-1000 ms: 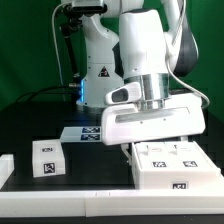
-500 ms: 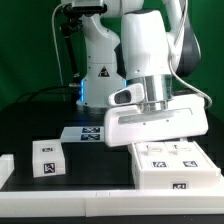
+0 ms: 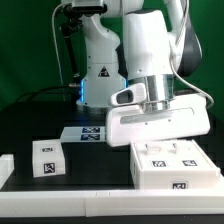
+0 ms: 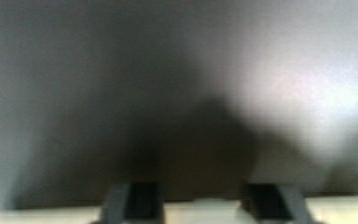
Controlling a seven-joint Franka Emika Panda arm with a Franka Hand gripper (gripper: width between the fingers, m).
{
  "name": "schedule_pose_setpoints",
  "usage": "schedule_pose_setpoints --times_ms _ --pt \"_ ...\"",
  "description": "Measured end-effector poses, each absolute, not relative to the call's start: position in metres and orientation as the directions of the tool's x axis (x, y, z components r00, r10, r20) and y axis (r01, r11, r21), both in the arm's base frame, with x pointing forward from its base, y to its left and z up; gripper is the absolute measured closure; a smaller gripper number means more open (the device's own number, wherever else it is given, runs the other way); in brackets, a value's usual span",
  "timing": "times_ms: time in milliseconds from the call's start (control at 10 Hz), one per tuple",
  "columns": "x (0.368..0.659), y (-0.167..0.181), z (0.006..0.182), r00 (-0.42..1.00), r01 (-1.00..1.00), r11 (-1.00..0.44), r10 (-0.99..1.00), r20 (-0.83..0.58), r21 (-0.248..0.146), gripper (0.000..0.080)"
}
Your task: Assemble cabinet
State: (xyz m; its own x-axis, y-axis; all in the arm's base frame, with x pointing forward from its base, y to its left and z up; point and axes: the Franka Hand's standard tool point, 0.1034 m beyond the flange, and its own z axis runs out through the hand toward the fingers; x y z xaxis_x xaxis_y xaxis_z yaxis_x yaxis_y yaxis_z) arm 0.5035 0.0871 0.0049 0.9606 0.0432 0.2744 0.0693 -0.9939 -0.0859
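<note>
The cabinet (image 3: 172,165) is a large white box with several tags on its top, lying at the front on the exterior view's right. My gripper (image 3: 160,141) hangs just above its back edge, and the broad white hand hides the fingertips in that view. In the blurred wrist view the gripper (image 4: 202,205) has two dark fingers (image 4: 131,203) standing well apart. A pale white surface (image 4: 194,216), likely the cabinet, lies below and between them. The jaws look open with nothing held.
A small white two-tag cube (image 3: 47,160) sits at the front on the exterior view's left. A white part (image 3: 5,168) shows at that edge. The marker board (image 3: 85,133) lies behind the cube, near the robot base (image 3: 98,75).
The hand has shifted slightly down and toward the exterior view's right. The cabinet has shifted slightly; the cube has not moved.
</note>
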Motion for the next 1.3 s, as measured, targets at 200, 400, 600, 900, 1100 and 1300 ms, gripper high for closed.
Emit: schedule_pose_setpoints --times_ms 200,400,600,900,1100,1300 --pt "0.499 0.084 0.004 0.957 0.088 -0.993 0.063 0.282 -0.076 0.0780" --pt "0.499 0.085 0.004 0.958 0.088 -0.993 0.064 0.280 -0.076 0.0795" --pt "0.499 0.085 0.004 0.958 0.088 -0.993 0.064 0.280 -0.076 0.0797" --pt "0.504 0.078 0.039 0.958 0.112 -0.991 0.090 0.273 -0.067 0.0797" --pt "0.508 0.078 0.065 0.957 0.118 -0.991 0.096 0.275 -0.066 0.0797" --pt "0.514 0.077 0.083 0.958 0.125 -0.990 0.103 0.268 -0.066 0.0797"
